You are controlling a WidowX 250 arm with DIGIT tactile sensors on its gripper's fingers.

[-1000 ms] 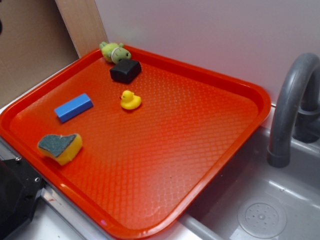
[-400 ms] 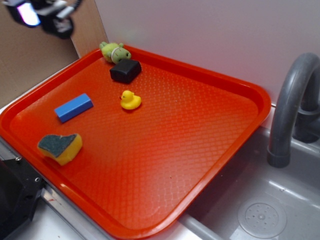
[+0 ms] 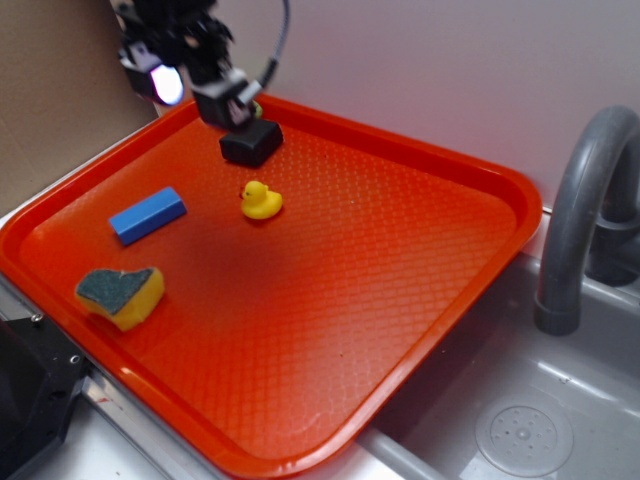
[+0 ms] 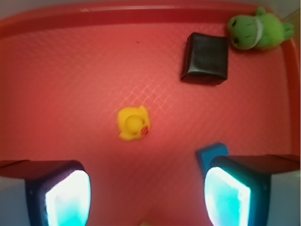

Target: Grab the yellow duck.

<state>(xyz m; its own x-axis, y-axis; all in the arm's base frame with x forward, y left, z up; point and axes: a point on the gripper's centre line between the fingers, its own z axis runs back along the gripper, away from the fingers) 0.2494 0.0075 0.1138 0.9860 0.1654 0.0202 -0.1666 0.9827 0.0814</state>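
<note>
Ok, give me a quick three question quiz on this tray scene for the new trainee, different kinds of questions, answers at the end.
1. True or false: the gripper is already closed on the yellow duck.
2. Multiple choice: in the wrist view, which thing lies right beside the green plush toy? A) the sponge B) the black block C) the blue block
3. Fill in: every toy sits on the orange-red ____, next to a sink with a grey faucet.

Key
1. False: its fingers stand wide apart and the duck lies free between and ahead of them.
2. B
3. tray
</note>
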